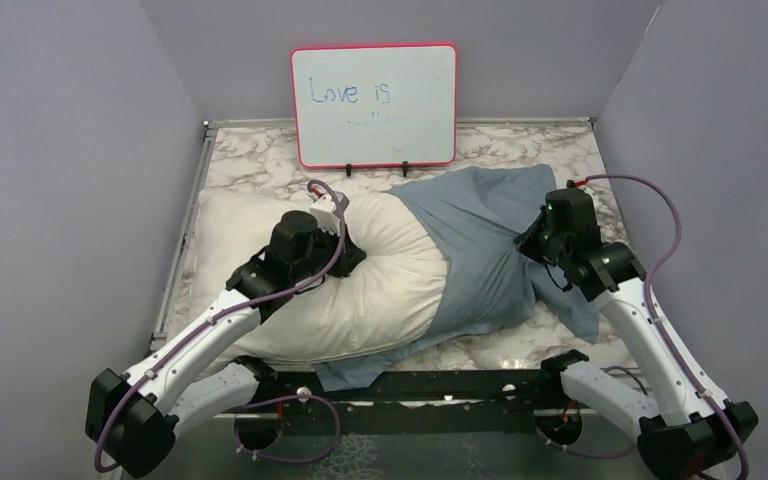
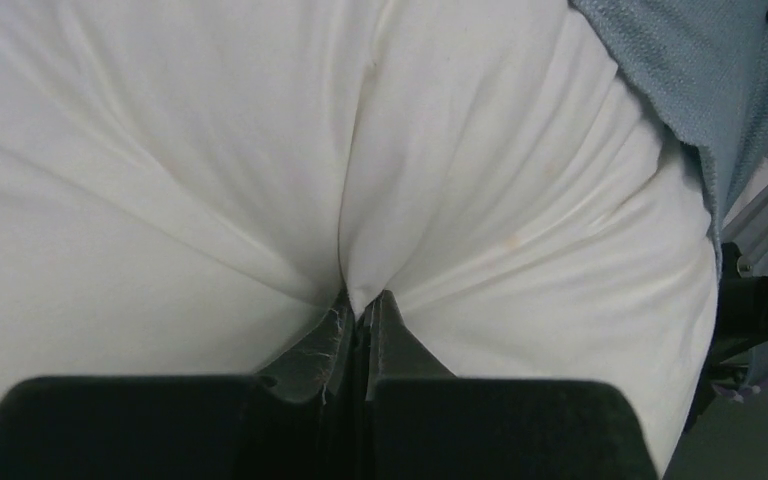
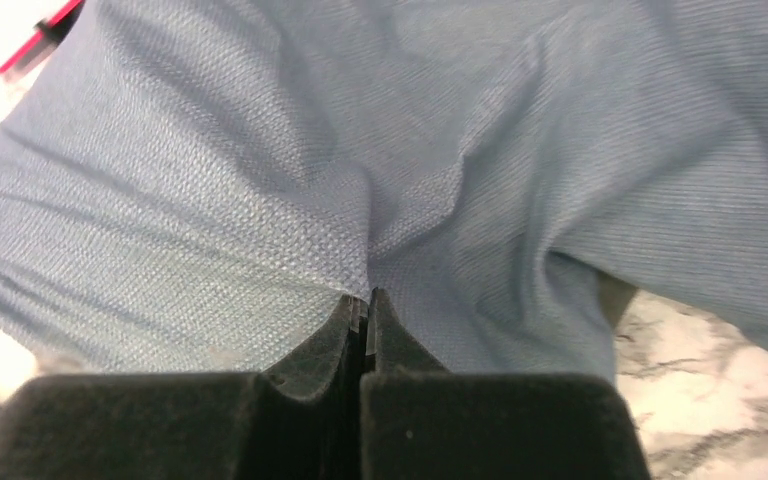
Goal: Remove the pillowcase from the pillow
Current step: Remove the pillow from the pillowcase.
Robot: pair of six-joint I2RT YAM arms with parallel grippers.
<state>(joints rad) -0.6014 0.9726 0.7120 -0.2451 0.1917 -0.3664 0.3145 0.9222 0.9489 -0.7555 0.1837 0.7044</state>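
Note:
The white pillow (image 1: pixel 360 300) lies across the marble table, its left half bare. Its right end is inside the blue-grey pillowcase (image 1: pixel 485 250). My left gripper (image 2: pixel 363 300) is shut on a pinched fold of the pillow (image 2: pixel 210 180) near its middle, with creases running out from the jaws. A corner of the pillowcase (image 2: pixel 700 70) shows at that view's top right. My right gripper (image 3: pixel 364 297) is shut on a pucker of the pillowcase (image 3: pixel 260 190) at the sleeve's right side. In the top view the left gripper (image 1: pixel 345 258) and right gripper (image 1: pixel 530 245) show beyond their wrists.
A red-framed whiteboard (image 1: pixel 374 104) reading "Love is" stands at the back of the table (image 1: pixel 260 160). Grey walls close in the left, right and back. A black rail (image 1: pixel 440 385) runs along the near edge between the arm bases. Loose pillowcase cloth (image 1: pixel 360 370) reaches that rail.

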